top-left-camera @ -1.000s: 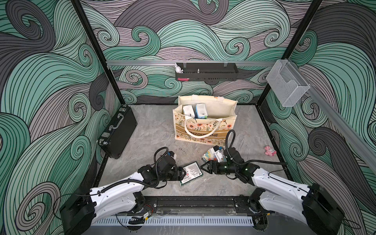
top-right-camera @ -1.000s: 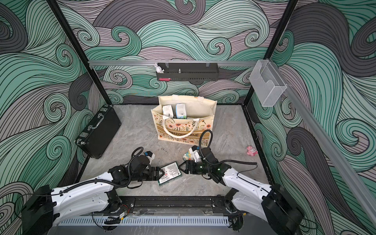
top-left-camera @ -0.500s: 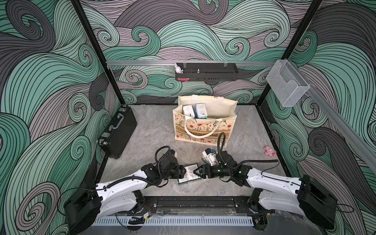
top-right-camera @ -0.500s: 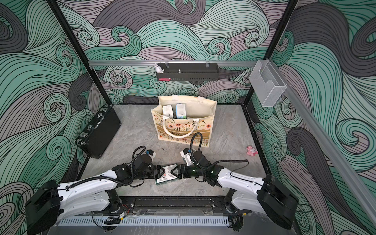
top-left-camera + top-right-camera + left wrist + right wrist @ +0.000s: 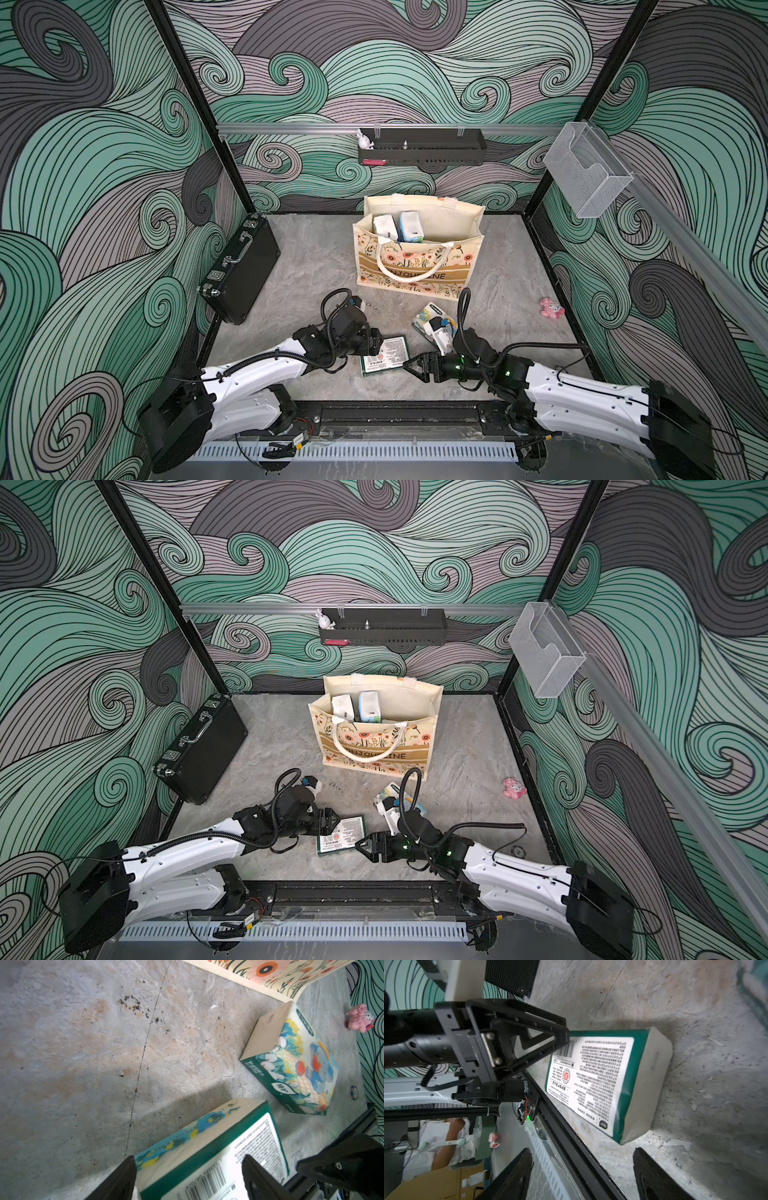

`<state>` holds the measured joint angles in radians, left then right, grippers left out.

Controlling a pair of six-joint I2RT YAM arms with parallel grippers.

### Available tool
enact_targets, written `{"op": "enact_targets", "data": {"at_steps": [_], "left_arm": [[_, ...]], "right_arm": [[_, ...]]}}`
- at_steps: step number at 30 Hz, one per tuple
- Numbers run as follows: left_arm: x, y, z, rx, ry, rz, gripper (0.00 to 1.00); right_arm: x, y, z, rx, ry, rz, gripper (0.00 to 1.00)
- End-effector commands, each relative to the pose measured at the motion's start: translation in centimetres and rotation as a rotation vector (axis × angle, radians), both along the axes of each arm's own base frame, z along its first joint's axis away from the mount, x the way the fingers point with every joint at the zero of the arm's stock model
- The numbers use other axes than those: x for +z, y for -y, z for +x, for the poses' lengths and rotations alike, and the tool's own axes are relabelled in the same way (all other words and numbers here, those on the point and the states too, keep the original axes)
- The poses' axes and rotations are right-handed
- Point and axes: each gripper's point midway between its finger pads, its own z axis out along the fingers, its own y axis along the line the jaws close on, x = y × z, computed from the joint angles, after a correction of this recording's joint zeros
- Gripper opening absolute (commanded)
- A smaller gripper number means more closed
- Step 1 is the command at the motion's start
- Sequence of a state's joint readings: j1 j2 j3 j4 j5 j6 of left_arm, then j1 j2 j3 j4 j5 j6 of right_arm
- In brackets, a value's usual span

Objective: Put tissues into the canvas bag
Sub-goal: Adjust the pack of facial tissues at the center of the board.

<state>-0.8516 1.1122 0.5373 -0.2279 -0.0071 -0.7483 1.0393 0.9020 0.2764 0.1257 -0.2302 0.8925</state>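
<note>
Where two white robot arms (image 5: 257, 374) reach in from the front rail (image 5: 399, 415), a grey marbled stone-look tabletop (image 5: 316, 266) fills a booth whose walls (image 5: 104, 166) swirl with teal, grey and mauve waves. A black hard briefcase with metal latches (image 5: 241, 270) leans against the left wall. At the back centre stands the cream canvas bag with orange flowers and white rope handles (image 5: 419, 270). It is open, with a white tissue pack (image 5: 384, 226) and a light blue tissue pack (image 5: 411, 226) upright inside. A small pink toy figure (image 5: 551, 308) lies near the right wall. In front of the bag a white pack printed with a blue elephant (image 5: 295, 1068) rests on the table. Nearer the rail lies a dark green-and-white pack with a barcode label (image 5: 390, 357). The left gripper (image 5: 189, 1158) has its jaws spread wide around that pack's barcode end; I cannot tell whether they press on it. The right gripper (image 5: 414, 370) is apart and empty, pointing at the pack's near right corner. A second ago the right gripper sat farther back, level with the pack's far right side. The green pack has turned a little squarer to the rail; the bag and briefcase have not noticeably moved.
</note>
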Motion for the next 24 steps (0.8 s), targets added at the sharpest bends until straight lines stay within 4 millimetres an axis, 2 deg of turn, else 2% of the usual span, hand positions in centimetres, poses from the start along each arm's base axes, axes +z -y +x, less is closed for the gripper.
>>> {"op": "enact_targets", "data": {"at_steps": [1,6,12,18,21,24], "left_arm": [[0.4,0.2,-0.3,-0.026,-0.033,0.014,0.82],[-0.1,1.0,-0.8,-0.036,-0.086,-0.021,0.84],[0.5,2.4,-0.2,-0.045,-0.092,-0.058,0.84],[1.6,4.3,0.9,-0.074,-0.087,-0.073,0.84],[2.3,3.8,1.4,-0.08,-0.067,-0.012,0.84],[2.8,1.5,1.5,-0.027,-0.057,0.08,0.9]], "right_arm": [[-0.3,1.3,2.2,-0.076,0.075,-0.089,0.77],[-0.1,-0.2,3.7,-0.059,0.054,-0.063,0.77],[0.0,-3.2,3.2,0.022,-0.001,0.021,0.77],[0.0,-3.2,2.1,0.031,-0.009,0.039,0.77],[0.3,-2.6,2.0,0.018,-0.002,0.041,0.77],[0.3,-1.9,2.1,0.0,0.014,0.013,0.78]]}}
